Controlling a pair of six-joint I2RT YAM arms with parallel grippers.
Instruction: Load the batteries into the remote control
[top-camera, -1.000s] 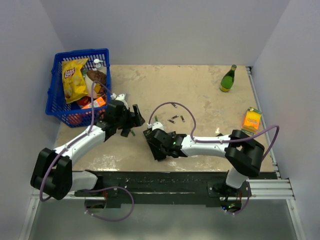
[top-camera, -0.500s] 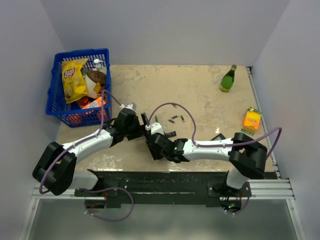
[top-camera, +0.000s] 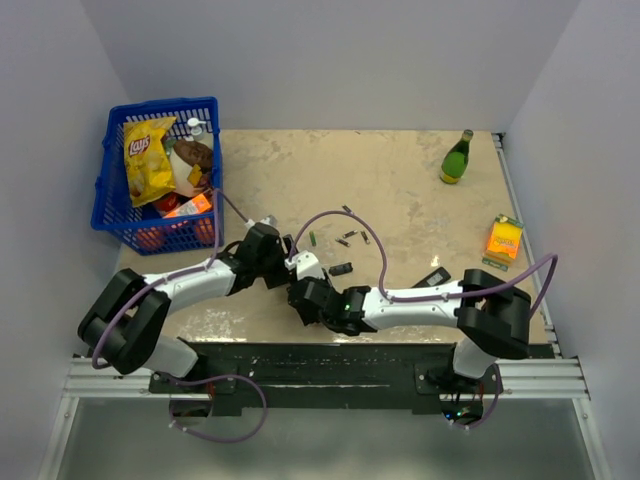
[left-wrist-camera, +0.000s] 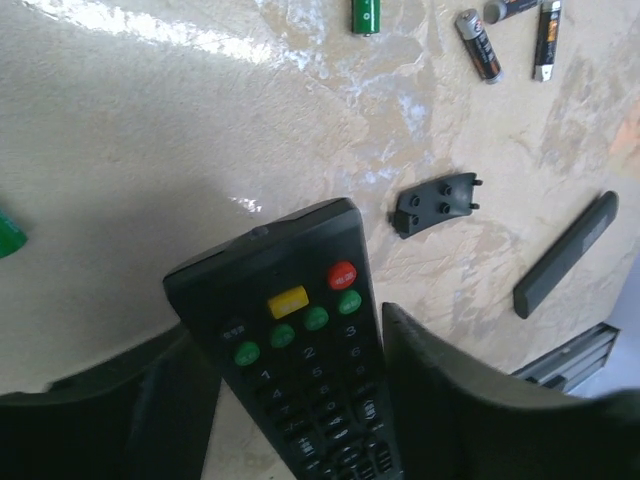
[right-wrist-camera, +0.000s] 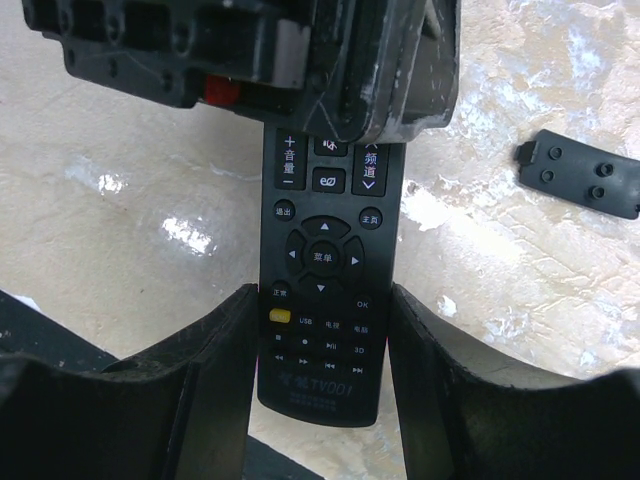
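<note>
The black remote control (right-wrist-camera: 322, 300) lies face up between both grippers, just above the table; its red, yellow and green buttons show in the left wrist view (left-wrist-camera: 290, 330). My right gripper (right-wrist-camera: 322, 295) is shut on its lower end, at table centre-front (top-camera: 303, 292). My left gripper (left-wrist-camera: 290, 330) is closing on its upper end (top-camera: 280, 258). Four dark batteries (left-wrist-camera: 480, 45) and a green one (left-wrist-camera: 368, 15) lie loose beyond it (top-camera: 347, 238). The small black back cover (left-wrist-camera: 435, 200) lies on the table to the right (right-wrist-camera: 580, 180) (top-camera: 340, 269).
A blue basket (top-camera: 108, 215) of snacks stands at the back left. A green bottle (top-camera: 457, 158) is at the back right, an orange carton (top-camera: 504, 240) at the right edge. A slim black bar (left-wrist-camera: 565, 255) lies right of the cover (top-camera: 432, 278).
My left gripper has moved right and toward the near edge, onto the remote's upper end. My right gripper has stayed about in place with the remote.
</note>
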